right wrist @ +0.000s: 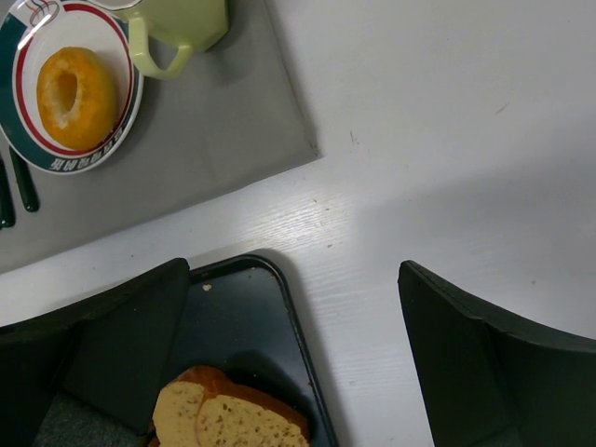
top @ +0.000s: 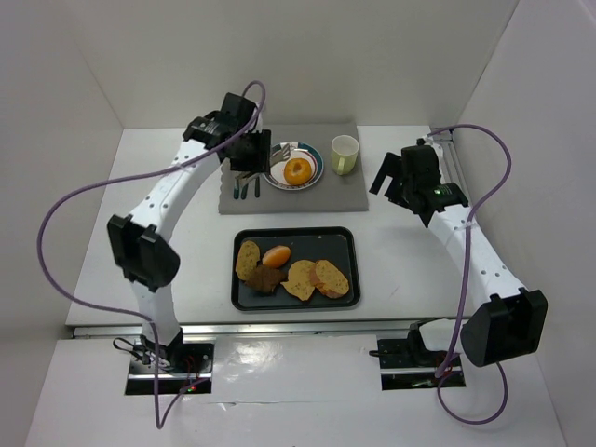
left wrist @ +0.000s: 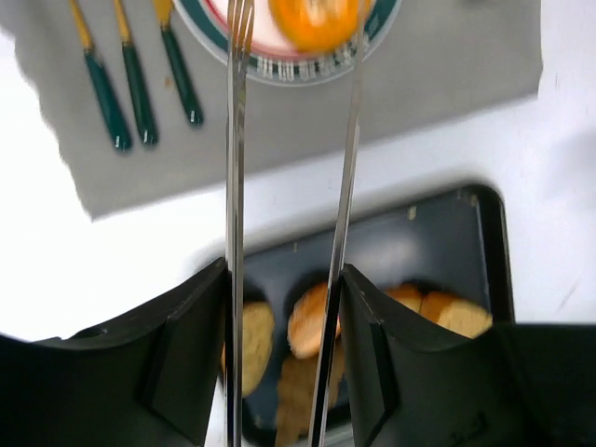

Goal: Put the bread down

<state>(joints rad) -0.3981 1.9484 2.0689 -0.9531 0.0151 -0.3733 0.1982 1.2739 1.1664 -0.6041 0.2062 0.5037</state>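
Observation:
The golden-orange ring (top: 298, 170) lies on a green-rimmed plate (top: 317, 177) on the grey mat; it also shows in the left wrist view (left wrist: 317, 19) and the right wrist view (right wrist: 76, 98). The glossy oval roll (top: 277, 255) lies on the black tray (top: 340, 237), also in the left wrist view (left wrist: 310, 321). My left gripper (top: 250, 154) (left wrist: 284, 279) holds metal tongs (left wrist: 235, 186), whose two arms reach over the plate on either side of the ring. My right gripper (top: 391, 177) (right wrist: 293, 279) is open and empty over the table, right of the tray.
Speckled toast slices (top: 317, 277) (right wrist: 223, 419) and a dark brown piece (top: 265, 279) share the tray. A pale green cup (top: 345, 154) (right wrist: 177, 28) stands right of the plate. Green-handled cutlery (top: 245, 186) (left wrist: 140, 84) lies on the mat (top: 307, 200) left of it.

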